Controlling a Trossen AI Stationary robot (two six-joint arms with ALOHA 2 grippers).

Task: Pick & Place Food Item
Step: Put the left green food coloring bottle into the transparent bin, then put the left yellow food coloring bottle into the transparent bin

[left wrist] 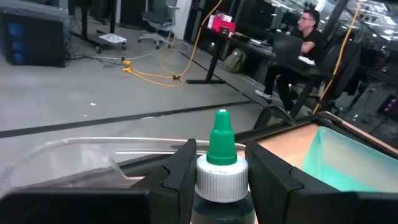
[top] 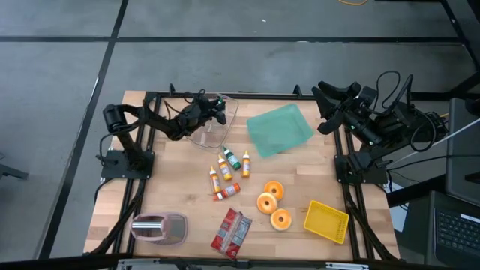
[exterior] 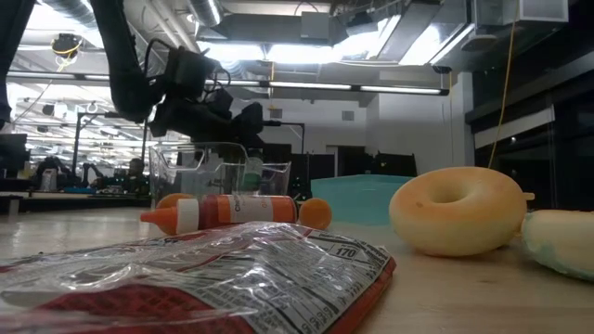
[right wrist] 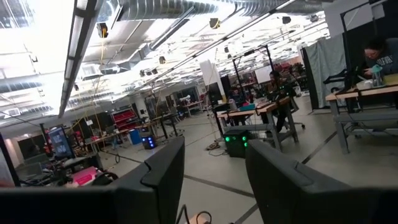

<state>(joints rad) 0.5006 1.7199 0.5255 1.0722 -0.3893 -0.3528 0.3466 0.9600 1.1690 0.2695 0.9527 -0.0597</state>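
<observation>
Now the left gripper (left wrist: 221,180), fingers pinching a green-capped bottle (left wrist: 221,168), hovers over the clear container (top: 212,120); next, lower and release; right gripper (right wrist: 214,180) waits, fingers spread

Bright ceiling strip lights (right wrist: 87,37) glare overhead; the foreground wrapper (exterior: 195,278) is blurred, shadows soft.

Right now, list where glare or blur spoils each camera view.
High view: even light, nothing washed out. Low view: ceiling lights blow out; the red wrapper up close is soft and shiny. Left wrist view: the green-capped bottle in the left gripper is sharp, the room hazier. Right wrist view: bright glare upper left; the right gripper is dark.
</observation>
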